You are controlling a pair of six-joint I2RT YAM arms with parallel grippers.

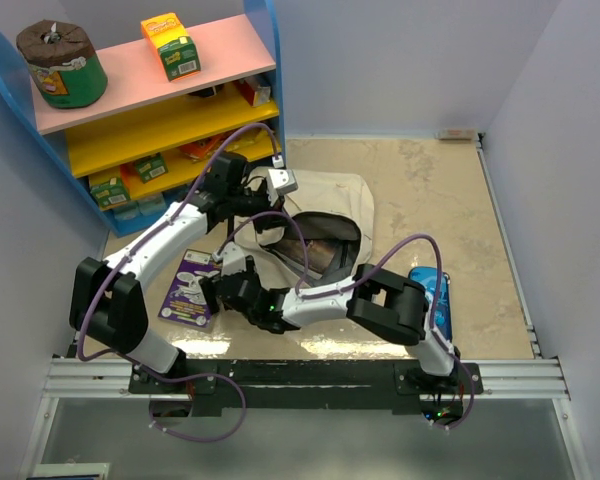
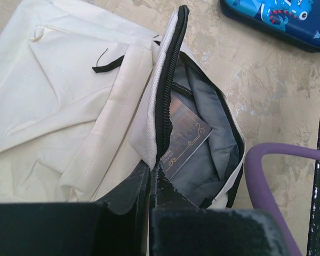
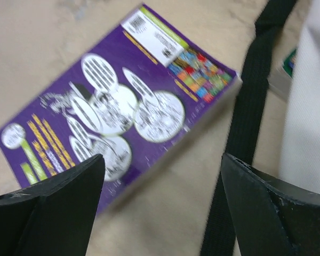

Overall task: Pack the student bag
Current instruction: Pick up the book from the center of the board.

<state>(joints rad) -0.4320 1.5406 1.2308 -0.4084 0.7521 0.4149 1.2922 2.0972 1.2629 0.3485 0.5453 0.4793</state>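
The student bag (image 1: 325, 195) is a cream backpack lying in the middle of the table, its mouth open onto a dark lining. My left gripper (image 1: 272, 228) is shut on the bag's zipper edge (image 2: 151, 168) and holds the flap up. A dark book (image 2: 186, 136) lies inside the bag. My right gripper (image 1: 214, 290) is open and empty, hovering just above the table beside a purple book (image 3: 112, 106), which lies flat left of the bag (image 1: 187, 288). A black bag strap (image 3: 245, 133) runs past the right fingertip (image 3: 272, 208).
A glossy blue pencil case (image 1: 430, 300) lies right of the bag, also in the left wrist view (image 2: 277, 18). A blue shelf unit (image 1: 150, 110) with pink and yellow boards and boxes stands at the back left. A purple cable (image 2: 266, 176) loops near the bag's mouth.
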